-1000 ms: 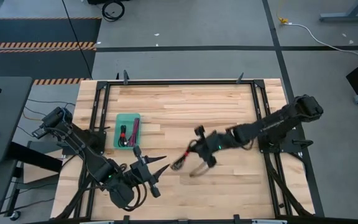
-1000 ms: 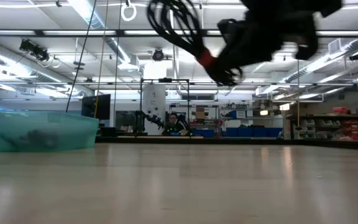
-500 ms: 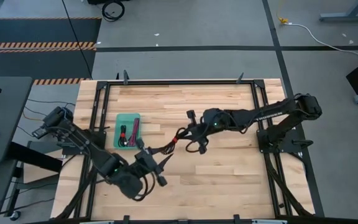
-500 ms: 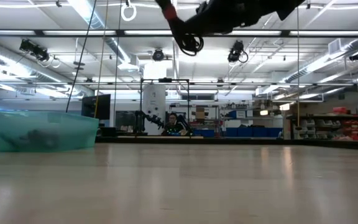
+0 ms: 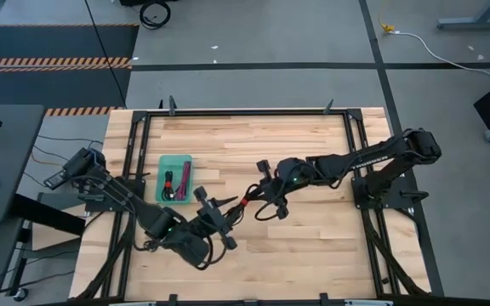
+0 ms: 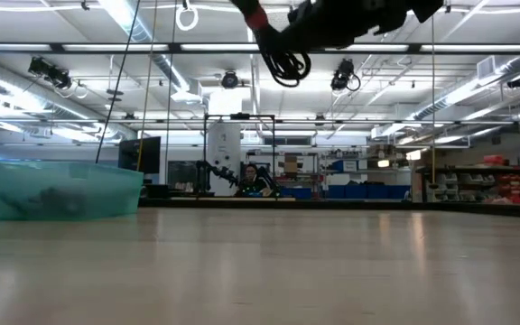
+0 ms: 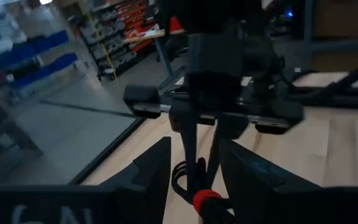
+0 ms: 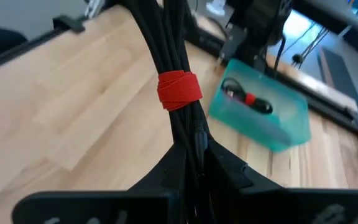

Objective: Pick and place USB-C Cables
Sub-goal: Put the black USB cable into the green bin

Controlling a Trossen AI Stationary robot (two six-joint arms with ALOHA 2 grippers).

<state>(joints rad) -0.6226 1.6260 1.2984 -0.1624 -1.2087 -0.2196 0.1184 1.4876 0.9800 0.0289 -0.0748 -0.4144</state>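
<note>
A black USB-C cable bundle point(image 8: 178, 56) with a red tie point(image 8: 179, 90) is held in the air by my right gripper point(image 5: 266, 197), which is shut on it over the table's middle. In the low view the bundle point(image 6: 283, 56) hangs high above the tabletop. My left gripper point(image 5: 228, 208) is open and faces the right one. In the left wrist view its fingers point(image 7: 151, 171) stand on either side of the bundle's tied end point(image 7: 207, 202) without visibly touching it. The teal tray point(image 5: 174, 161) holds a black cable with a red tie point(image 5: 168, 180) and a magenta one point(image 5: 184, 180). My right gripper pinches the black bundle between its two fingers point(image 8: 229, 168) at the looped end point(image 7: 188, 177), short of the red tie. The bundle runs on along the fingers toward the table's left side. It is lifted clear of the table.
The teal tray point(image 6: 61, 190) sits on the table's left part, just beyond my left arm point(image 5: 117, 200). Bare wood lies under and near of both grippers. A black frame rail point(image 5: 245, 111) runs along the table's edges.
My right gripper, still shut on the bundle, has carried it up and toward the table's far-left, then eased back a little toward the near edge. My left gripper has moved toward the right and far side, up to the bundle's tied end.
</note>
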